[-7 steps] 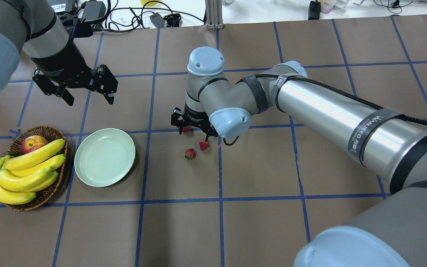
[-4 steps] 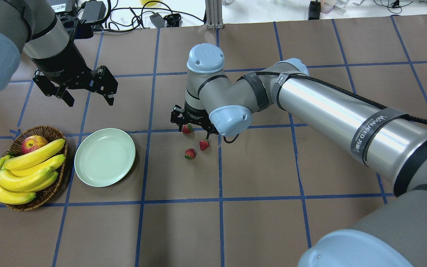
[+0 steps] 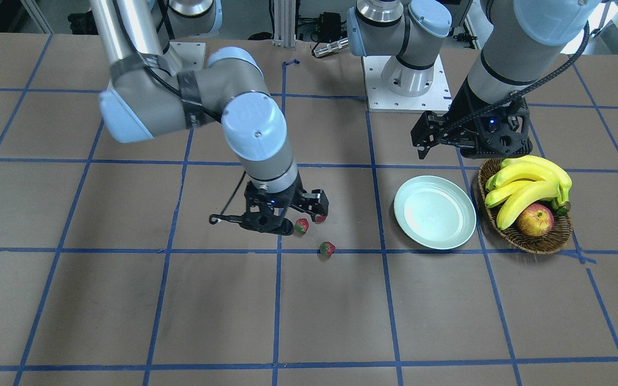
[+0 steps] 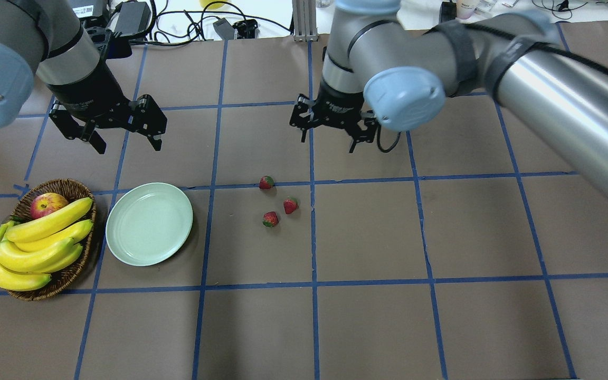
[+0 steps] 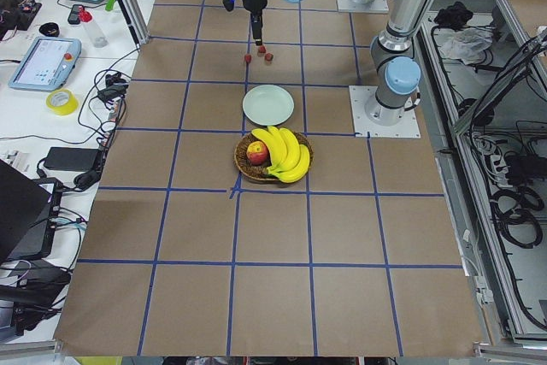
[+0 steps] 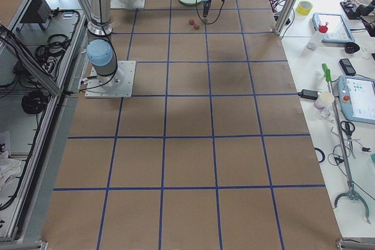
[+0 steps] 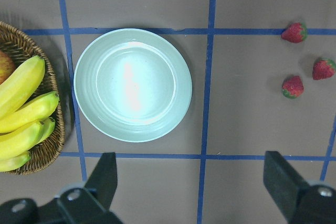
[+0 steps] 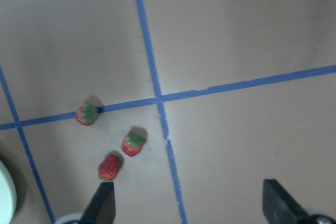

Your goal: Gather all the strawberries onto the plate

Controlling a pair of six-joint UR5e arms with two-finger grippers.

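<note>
Three small red strawberries lie loose on the brown table: one (image 4: pixel 266 182) on a blue tape line, two more (image 4: pixel 290 205) (image 4: pixel 270 218) just in front of it. The pale mint plate (image 4: pixel 149 224) is empty, to their left. My right gripper (image 4: pixel 328 142) hangs open and empty, beyond the strawberries and slightly right. Its wrist view shows all three strawberries (image 8: pixel 87 114) (image 8: pixel 133 144) (image 8: pixel 109 167) on the table, left of the fingers. My left gripper (image 4: pixel 127 142) is open above the table behind the plate, and its wrist view looks down on the plate (image 7: pixel 132 85).
A wicker basket (image 4: pixel 61 183) left of the plate holds bananas (image 4: pixel 40 237) and a red-yellow apple (image 4: pixel 48 204). Cables and small devices lie along the far table edge (image 4: pixel 177 24). Blue tape lines grid the table.
My right gripper was low around the rear strawberry; it has risen and moved away to the far right, empty. The three strawberries stay on the table. The left arm has barely moved.
</note>
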